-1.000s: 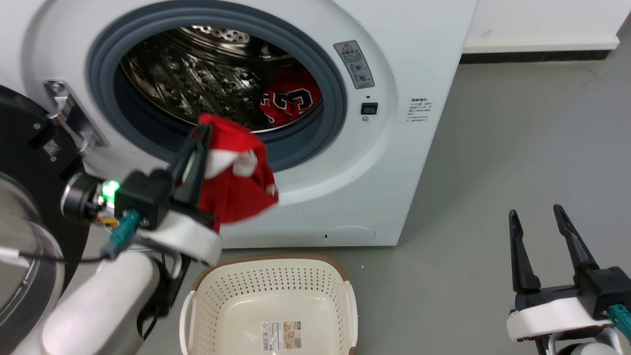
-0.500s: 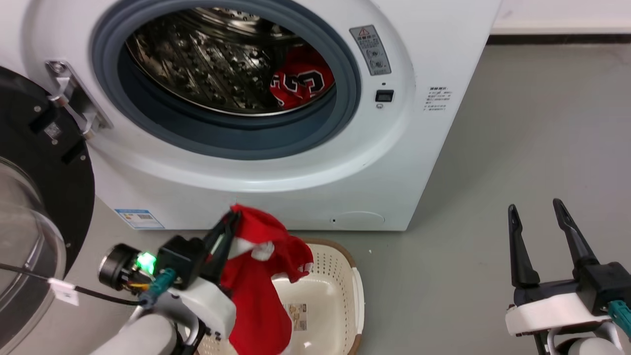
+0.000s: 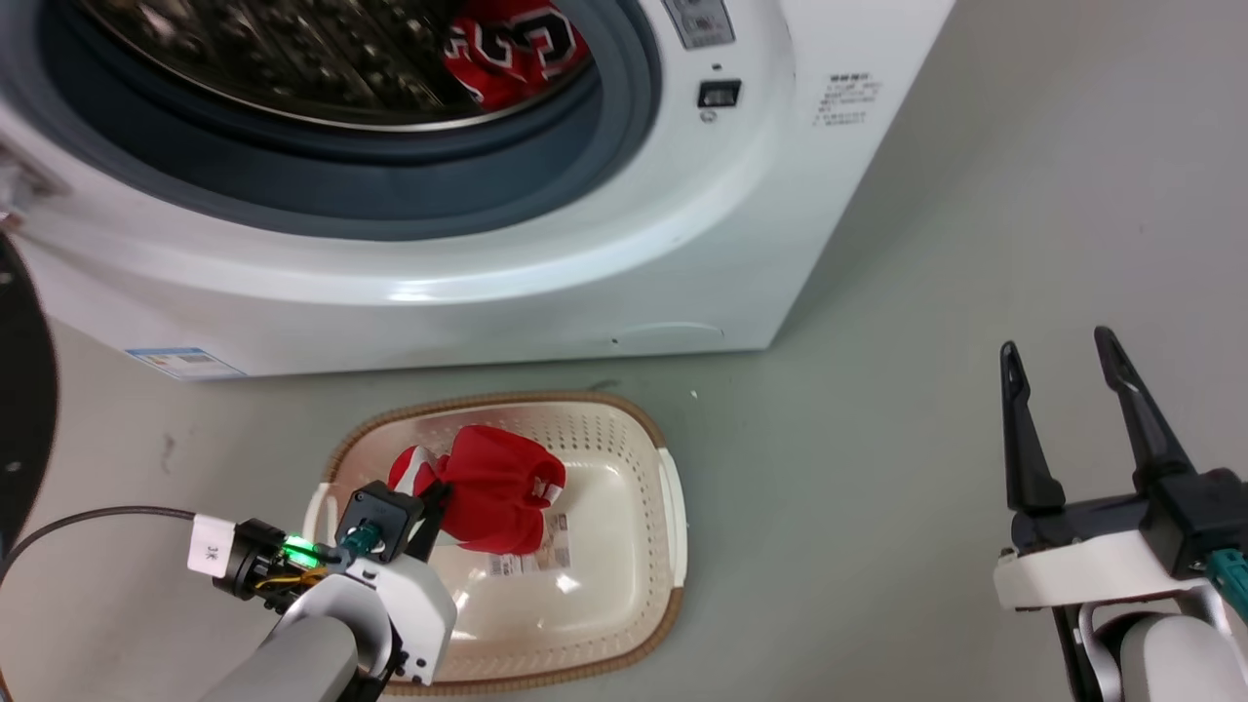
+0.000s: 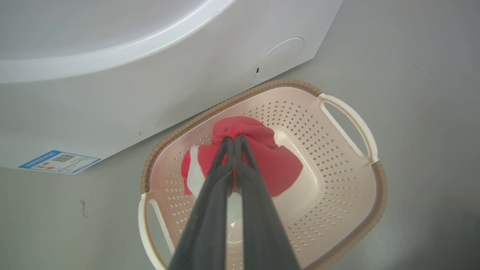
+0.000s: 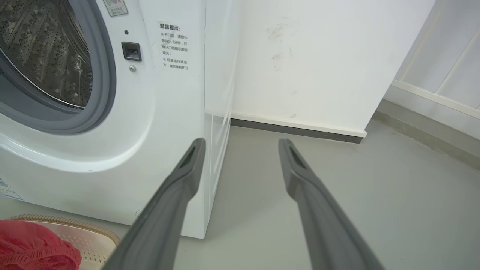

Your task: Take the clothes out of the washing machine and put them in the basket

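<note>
My left gripper had its jaws pressed together on a fold near the top of a red garment. The left forearm sat low at the near left with the wrist tipped down, so the fingers pointed down into the basket. The garment was bunched under and just beyond the tips and seemed to rest on the basket's bottom, with white trim showing to the left of the jaws.

The washer stood just past the basket, beyond the fingertips. A jersey lay in the drum, well ahead of and above the left jaws.

My right gripper hung well off to the right over the floor. Its fingers pointed forward and were spread wide with nothing between them. From its wrist camera, the washer's front corner lay beyond the left jaw and the wall beyond the gap.
</note>
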